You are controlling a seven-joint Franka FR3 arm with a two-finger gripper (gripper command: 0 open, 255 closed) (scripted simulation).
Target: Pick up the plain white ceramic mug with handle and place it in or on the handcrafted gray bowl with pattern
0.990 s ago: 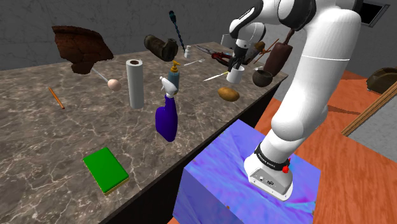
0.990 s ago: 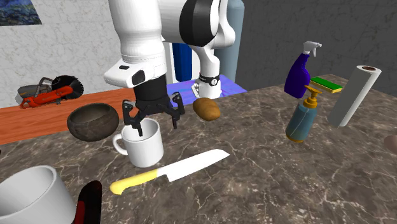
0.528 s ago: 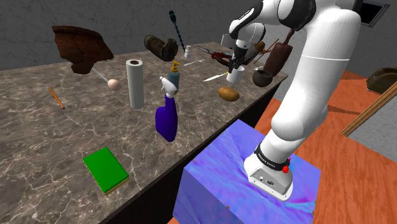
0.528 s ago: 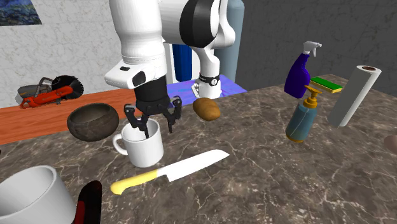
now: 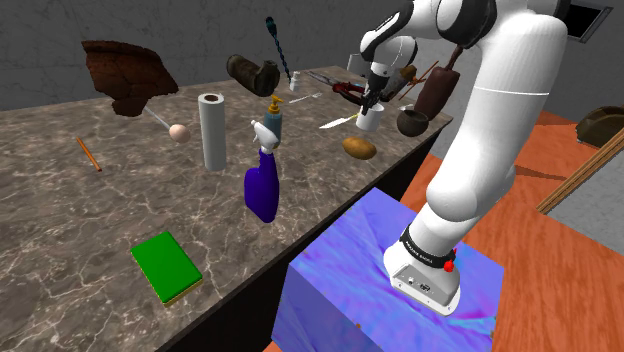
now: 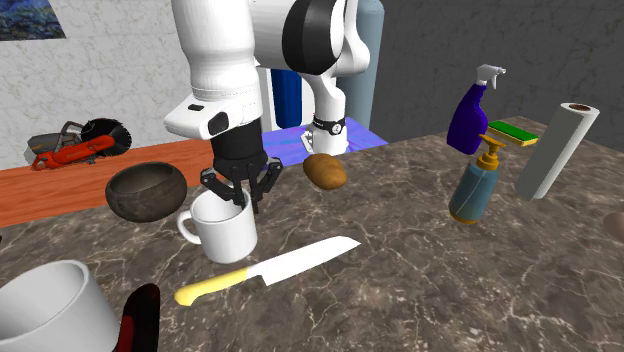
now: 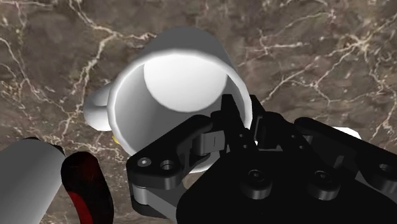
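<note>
End effector (image 6: 238, 188) nearly closed, pinching the rim wall of the white mug (image 6: 228, 232) on the side opposite the handle. In the wrist view one finger (image 7: 229, 118) is inside the mug (image 7: 172, 76) and the other is outside, with the wall clamped between them. The mug stands upright on the marble desk (image 6: 400, 290), with its handle toward the second exterior view's left.

A dark, rough bowl (image 6: 146, 180) sits just beside the mug, left and a bit farther in that view, not touching. A knife (image 6: 270, 268) with a yellow handle lies just in front of the mug, on the near side. A brown potato (image 6: 325, 171) is to the right and farther back, near the desk edge. A big white cup (image 6: 50, 305) is at the near left corner.

Well apart on the right are a blue soap dispenser (image 6: 476, 185), a purple spray bottle (image 6: 468, 118) and a paper towel roll (image 6: 556, 150).

In the shoulder view the end effector (image 5: 371, 103) is over the mug (image 5: 370, 120) at the desk's far right end, with the bowl (image 5: 411, 123) to its right.
</note>
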